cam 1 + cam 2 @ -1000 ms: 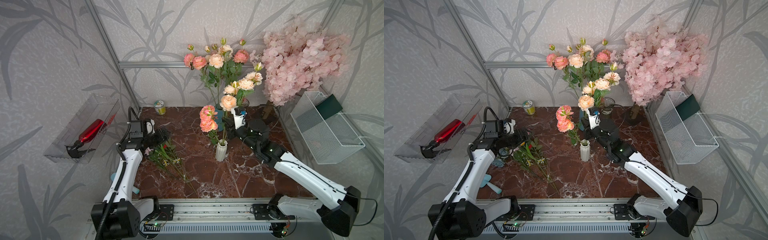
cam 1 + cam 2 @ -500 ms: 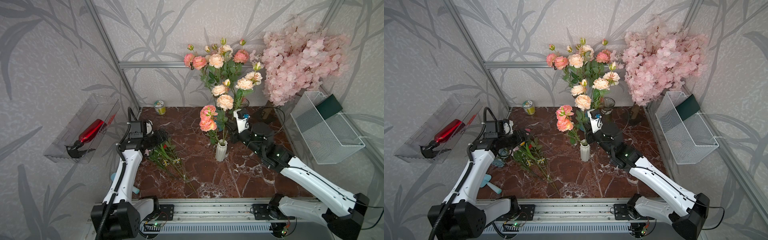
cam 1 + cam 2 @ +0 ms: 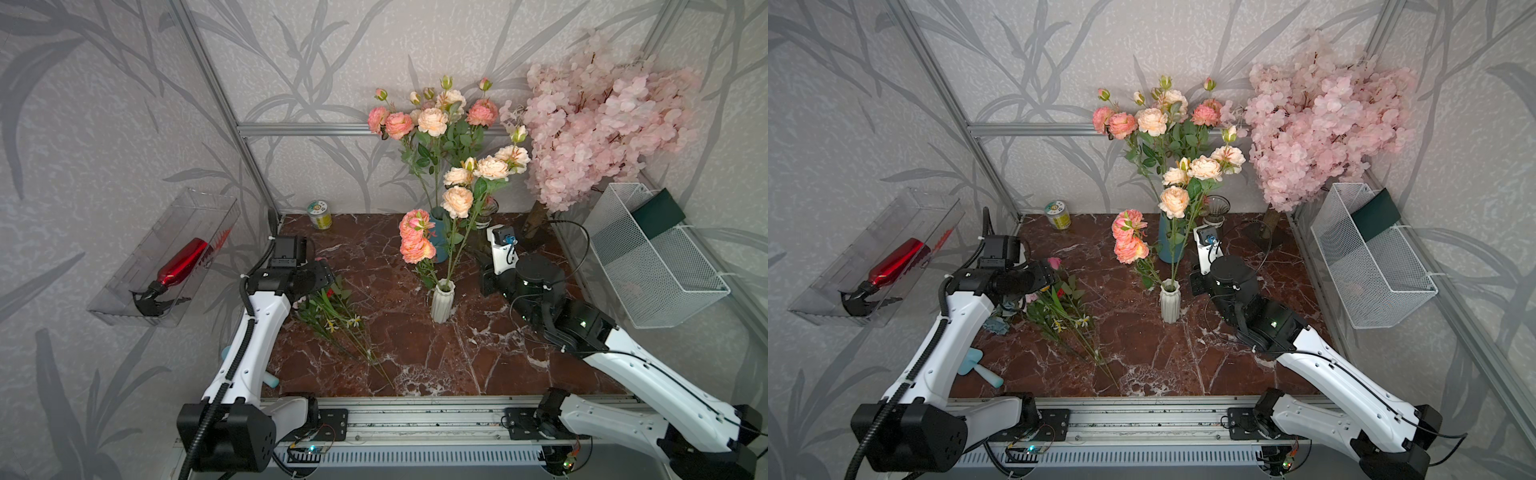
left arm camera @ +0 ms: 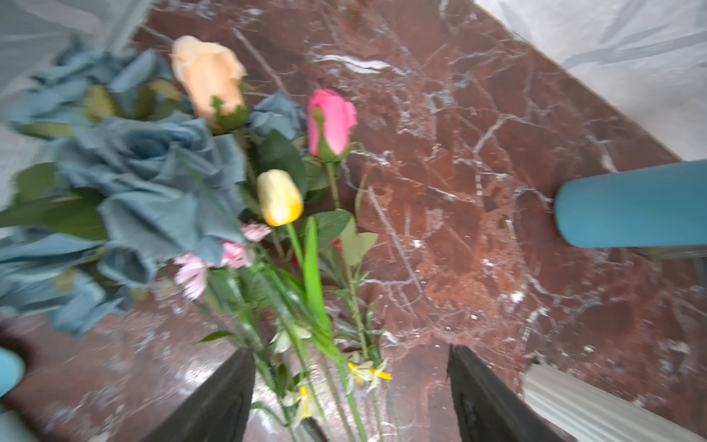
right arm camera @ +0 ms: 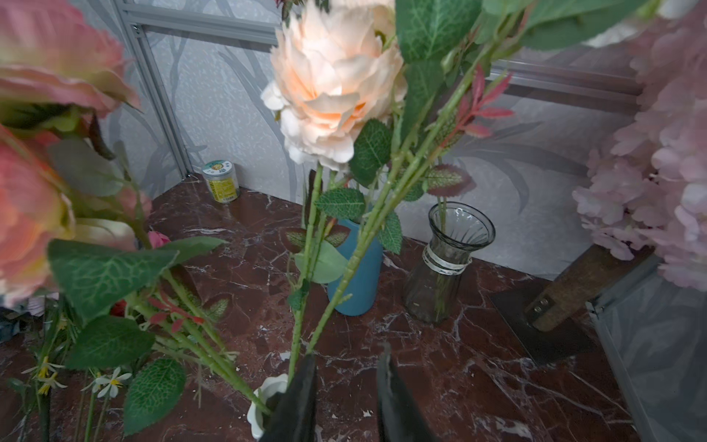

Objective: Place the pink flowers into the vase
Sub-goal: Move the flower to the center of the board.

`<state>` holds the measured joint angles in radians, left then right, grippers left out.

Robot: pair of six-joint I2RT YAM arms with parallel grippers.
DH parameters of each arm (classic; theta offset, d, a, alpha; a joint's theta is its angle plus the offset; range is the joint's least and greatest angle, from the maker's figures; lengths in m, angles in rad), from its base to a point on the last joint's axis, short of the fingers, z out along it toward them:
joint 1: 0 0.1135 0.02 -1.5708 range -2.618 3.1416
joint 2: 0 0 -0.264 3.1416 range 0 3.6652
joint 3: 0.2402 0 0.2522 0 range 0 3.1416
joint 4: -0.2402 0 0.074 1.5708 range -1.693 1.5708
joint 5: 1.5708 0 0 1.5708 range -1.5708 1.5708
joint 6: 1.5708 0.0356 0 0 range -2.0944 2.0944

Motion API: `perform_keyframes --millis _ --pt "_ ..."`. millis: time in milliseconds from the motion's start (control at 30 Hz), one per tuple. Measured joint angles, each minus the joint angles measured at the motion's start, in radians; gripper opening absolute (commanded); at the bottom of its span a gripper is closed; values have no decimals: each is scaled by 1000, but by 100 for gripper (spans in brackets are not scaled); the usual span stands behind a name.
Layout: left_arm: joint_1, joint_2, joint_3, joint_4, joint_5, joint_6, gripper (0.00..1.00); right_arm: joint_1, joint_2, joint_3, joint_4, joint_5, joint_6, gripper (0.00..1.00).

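Red-brown marble tabletop (image 3: 415,353) fills both top views; at centre we see the pink flowers (image 3: 457,199), long green-stemmed peach and salmon sprays, standing in the small white ribbed vase (image 3: 442,299), with the right gripper (image 3: 487,276) just right of it in frame. Our left wrist view shows the left gripper (image 4: 350,350) spread wide above loose mixed stems (image 4: 313,268). Our right wrist view shows the right gripper's jaws narrowly parted, empty, beside the flower stems.

Red marble bench (image 3: 415,353): white vase (image 3: 442,300) centre, blue vase (image 3: 1168,245) and glass vase (image 5: 445,264) far, jar (image 3: 320,214) far left, loose flowers (image 3: 332,316) left.
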<state>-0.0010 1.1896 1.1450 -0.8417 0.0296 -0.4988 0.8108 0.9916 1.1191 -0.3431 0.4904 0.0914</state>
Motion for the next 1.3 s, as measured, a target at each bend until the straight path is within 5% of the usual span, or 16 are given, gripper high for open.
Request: perform_keyframes --millis 300,800,1300 --pt "3 -93 -58 -164 -177 -199 78 0 -23 -76 -36 -10 93 28" --pt "95 -150 -204 -244 -277 -505 78 0 -136 -245 -74 -130 209 28" --pt "257 161 -224 -52 -251 -586 76 -93 -240 -328 -88 -237 215 29"
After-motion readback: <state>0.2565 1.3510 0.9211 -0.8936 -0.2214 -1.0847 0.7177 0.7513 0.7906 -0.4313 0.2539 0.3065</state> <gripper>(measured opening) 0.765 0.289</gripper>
